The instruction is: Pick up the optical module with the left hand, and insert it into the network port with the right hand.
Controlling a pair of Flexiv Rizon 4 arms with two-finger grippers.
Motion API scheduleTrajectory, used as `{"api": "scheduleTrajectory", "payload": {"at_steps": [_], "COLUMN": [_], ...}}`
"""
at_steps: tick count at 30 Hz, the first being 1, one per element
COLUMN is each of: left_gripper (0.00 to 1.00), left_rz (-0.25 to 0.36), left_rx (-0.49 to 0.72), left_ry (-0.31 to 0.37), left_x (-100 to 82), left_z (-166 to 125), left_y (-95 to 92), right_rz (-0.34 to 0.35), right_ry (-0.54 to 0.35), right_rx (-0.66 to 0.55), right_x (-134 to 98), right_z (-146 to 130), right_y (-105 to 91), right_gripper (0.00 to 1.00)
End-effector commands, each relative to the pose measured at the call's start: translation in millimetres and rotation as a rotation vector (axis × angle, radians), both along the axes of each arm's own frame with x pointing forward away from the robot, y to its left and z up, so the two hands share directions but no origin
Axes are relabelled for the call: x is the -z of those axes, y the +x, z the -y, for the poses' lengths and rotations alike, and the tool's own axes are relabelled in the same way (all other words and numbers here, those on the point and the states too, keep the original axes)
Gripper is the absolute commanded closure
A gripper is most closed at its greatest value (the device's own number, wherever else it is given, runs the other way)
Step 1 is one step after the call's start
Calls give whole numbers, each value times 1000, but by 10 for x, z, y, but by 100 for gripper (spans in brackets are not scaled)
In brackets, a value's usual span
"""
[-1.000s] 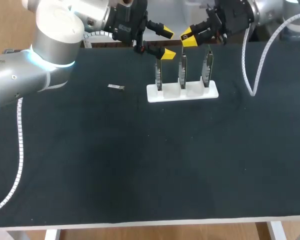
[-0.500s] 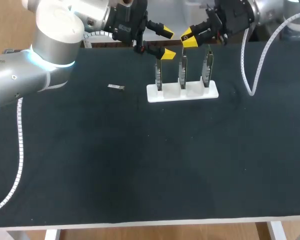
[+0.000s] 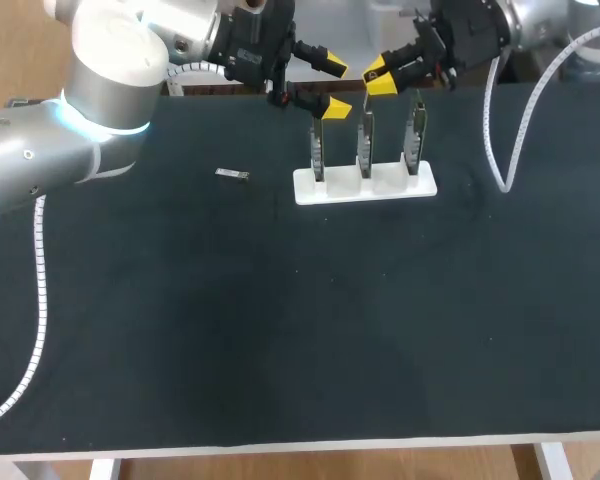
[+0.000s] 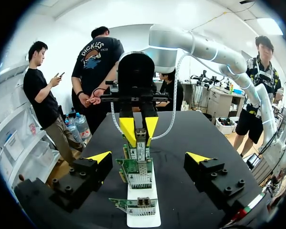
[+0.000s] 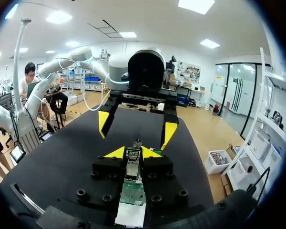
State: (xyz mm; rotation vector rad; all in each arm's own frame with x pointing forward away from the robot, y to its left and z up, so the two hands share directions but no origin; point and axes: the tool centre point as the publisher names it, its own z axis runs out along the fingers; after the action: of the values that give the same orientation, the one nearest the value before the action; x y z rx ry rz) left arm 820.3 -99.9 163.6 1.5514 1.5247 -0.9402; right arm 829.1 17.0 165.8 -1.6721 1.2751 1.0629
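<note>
Now the right fingers (image 5: 150, 152) clench the optical module (image 5: 132, 166), long axis upright, just above the middle network port (image 3: 365, 120); the left fingers (image 4: 99, 157) stand released beside it.

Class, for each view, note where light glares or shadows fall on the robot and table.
Head view: the left arm glares white, a blue ring glowing; the table shows hardly any shadow. Left wrist view: glare streaks the right arm. Right wrist view: the left arm shines pale.
</note>
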Motion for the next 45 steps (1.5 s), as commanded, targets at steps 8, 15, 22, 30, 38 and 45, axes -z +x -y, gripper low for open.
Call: {"api": "scheduleTrajectory", "payload": {"at_steps": [8, 15, 22, 30, 38, 45], "left_gripper": [0, 0, 0, 0, 0, 0], "left_rz": [-1, -1, -1, -1, -1, -1], "left_rx": [4, 4, 4, 4, 4, 4], "left_ry": [4, 4, 4, 4, 4, 4], "left_x": [-4, -4, -4, -4, -4, -4], "left_z": [8, 8, 8, 8, 8, 8], "left_y": [23, 23, 23, 23, 23, 23], "right_rz": [12, 12, 4, 11, 9, 3], "right_ry": [-27, -35, -33, -40, -52, -62], "right_rx": [-83, -70, -80, -85, -82, -80], "right_x": [-74, -71, -39, -61, -43, -18], "right_z": [-9, 39, 11, -5, -15, -13], "right_y": [26, 6, 3, 8, 39, 48], "right_gripper": [100, 100, 100, 100, 100, 100]}}
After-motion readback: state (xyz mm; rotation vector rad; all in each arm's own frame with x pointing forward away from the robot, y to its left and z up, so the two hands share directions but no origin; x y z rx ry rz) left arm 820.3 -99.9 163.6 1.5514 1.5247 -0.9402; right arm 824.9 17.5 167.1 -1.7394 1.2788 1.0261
